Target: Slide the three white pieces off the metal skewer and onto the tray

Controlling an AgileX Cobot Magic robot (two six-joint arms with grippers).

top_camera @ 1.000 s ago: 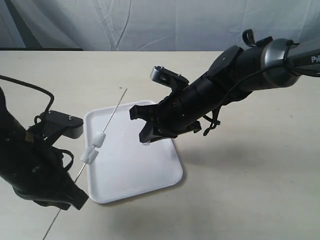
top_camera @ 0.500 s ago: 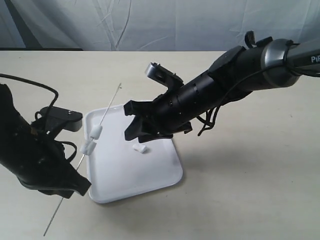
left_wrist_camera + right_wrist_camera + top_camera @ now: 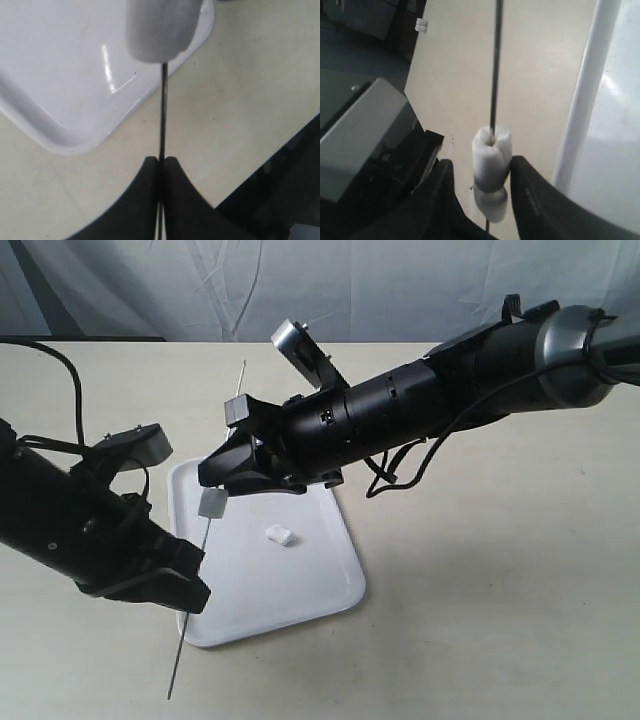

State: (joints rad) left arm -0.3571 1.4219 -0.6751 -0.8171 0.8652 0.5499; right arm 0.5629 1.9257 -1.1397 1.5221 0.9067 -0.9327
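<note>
My left gripper [image 3: 187,592] [image 3: 161,162] is shut on the lower part of the thin metal skewer [image 3: 225,445] [image 3: 163,110], which slants steeply up over the tray's left edge. Two white pieces [image 3: 212,503] [image 3: 492,152] sit stacked on the rod; the left wrist view shows the nearer one [image 3: 160,27]. My right gripper [image 3: 215,480] [image 3: 482,165] is open and straddles these pieces, one finger touching them, the other a little apart. The third white piece [image 3: 279,535] lies loose on the white tray [image 3: 300,580] [image 3: 65,75] [image 3: 585,100].
The tray rests on a pale beige tabletop [image 3: 480,600]. The right arm [image 3: 450,390] stretches across from the right, above the tray's far end. A black cable [image 3: 60,360] loops behind the left arm. A white cloth backdrop hangs behind the table.
The right gripper let a white piece drop on the tray, then moved left to straddle the two pieces on the skewer. The left gripper shifted right, tipping the skewer more upright.
</note>
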